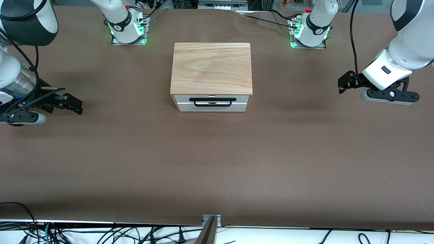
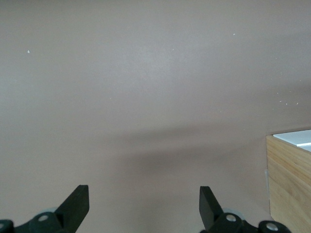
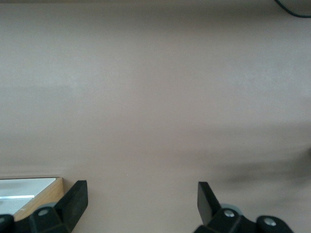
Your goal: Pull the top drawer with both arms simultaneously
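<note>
While both grippers, left (image 1: 343, 83) and right (image 1: 75, 103), hover open and empty, the shut drawer (image 1: 212, 103) looks light and stiff; its handle (image 1: 212, 101) suits gripping.

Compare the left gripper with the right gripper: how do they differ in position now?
The left gripper hangs over the table at the left arm's end; the right gripper hangs over the right arm's end, lower in the front view. Both are open, empty, and apart from the top drawer, which is shut.
</note>
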`<state>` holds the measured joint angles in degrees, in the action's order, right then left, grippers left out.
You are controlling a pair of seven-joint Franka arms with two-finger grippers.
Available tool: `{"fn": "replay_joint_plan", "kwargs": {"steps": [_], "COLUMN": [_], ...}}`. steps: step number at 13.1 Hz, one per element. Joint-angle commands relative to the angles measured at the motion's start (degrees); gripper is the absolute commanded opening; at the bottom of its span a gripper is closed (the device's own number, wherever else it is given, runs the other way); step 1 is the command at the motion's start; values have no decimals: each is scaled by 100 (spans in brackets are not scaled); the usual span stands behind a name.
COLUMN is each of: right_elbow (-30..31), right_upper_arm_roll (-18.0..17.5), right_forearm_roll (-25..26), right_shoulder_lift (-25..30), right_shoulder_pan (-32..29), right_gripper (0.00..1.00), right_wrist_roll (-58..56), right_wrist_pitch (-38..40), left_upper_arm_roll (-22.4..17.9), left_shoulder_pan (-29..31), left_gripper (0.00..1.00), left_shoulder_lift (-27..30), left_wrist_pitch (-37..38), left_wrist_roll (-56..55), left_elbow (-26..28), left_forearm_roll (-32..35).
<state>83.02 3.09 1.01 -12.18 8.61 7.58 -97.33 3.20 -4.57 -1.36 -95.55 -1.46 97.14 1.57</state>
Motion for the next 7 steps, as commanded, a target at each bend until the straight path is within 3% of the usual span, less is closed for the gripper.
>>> {"fn": "replay_joint_plan", "kwargs": {"steps": [1,7], "right_elbow": [-111,-111], "right_upper_arm_roll": [-11,-11], "right_forearm_roll": [84,75], "right_shoulder_lift": [-21,-21], "right_shoulder_pan": [-8,9], "right_gripper": [100,100], "right_wrist_roll": [7,16], "right_wrist_pitch": [65,65], "left_upper_arm_roll": [49,49], "left_shoulder_pan": [0,-27], "left_gripper": [100,100], "left_shoulder_lift": [-84,-119], "left_wrist_pitch": [142,194], "left_wrist_roll": [6,32], "left_elbow": [-178,-204], "left_forearm_roll": [124,106]}}
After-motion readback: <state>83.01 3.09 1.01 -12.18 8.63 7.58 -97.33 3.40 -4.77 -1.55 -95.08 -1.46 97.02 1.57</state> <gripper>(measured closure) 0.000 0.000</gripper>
